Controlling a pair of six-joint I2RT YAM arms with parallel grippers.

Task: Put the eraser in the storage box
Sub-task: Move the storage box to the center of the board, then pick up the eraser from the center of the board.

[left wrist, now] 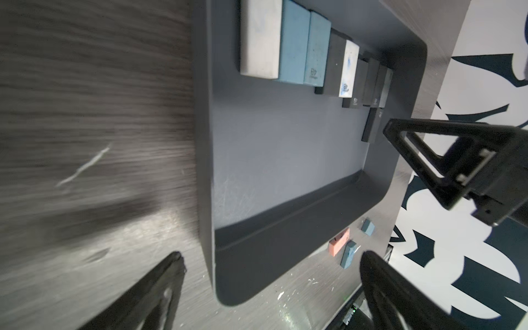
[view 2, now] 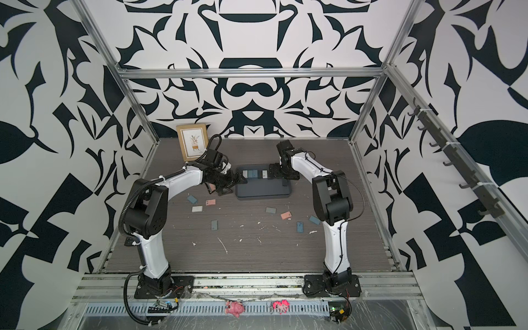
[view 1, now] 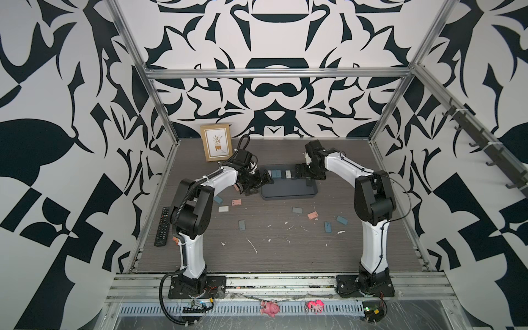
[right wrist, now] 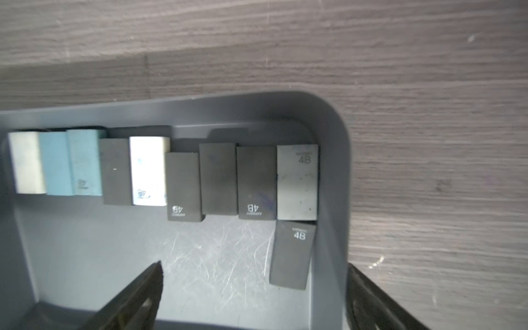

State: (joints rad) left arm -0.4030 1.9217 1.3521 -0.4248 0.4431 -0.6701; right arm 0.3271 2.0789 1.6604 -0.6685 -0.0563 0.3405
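**Storage box**: lies flat on the tabletop, toward the back, between the two arms.

**Contents:** a row of erasers stands side by side along the far wall, in white, blue, dark and grey. One dark eraser lies apart from the row. It is just in front of the grey end piece, close against the side wall at the right-hand corner, and slightly tilted.

**Right claw**: hovers over that corner with its jaws spread wide and nothing between them. One finger is above the box floor and the other is above the rim.

**Left claw**: positioned at the box's left end, jaws spread wide and empty. In the left wrist view its fingers straddle a corner of the box.

**Loose erasers**: pink, blue and grey pieces are scattered on the tabletop in front of the box, all outside it.

**Other items:** a picture frame leans at the back wall. A remote control lies beside the left arm.
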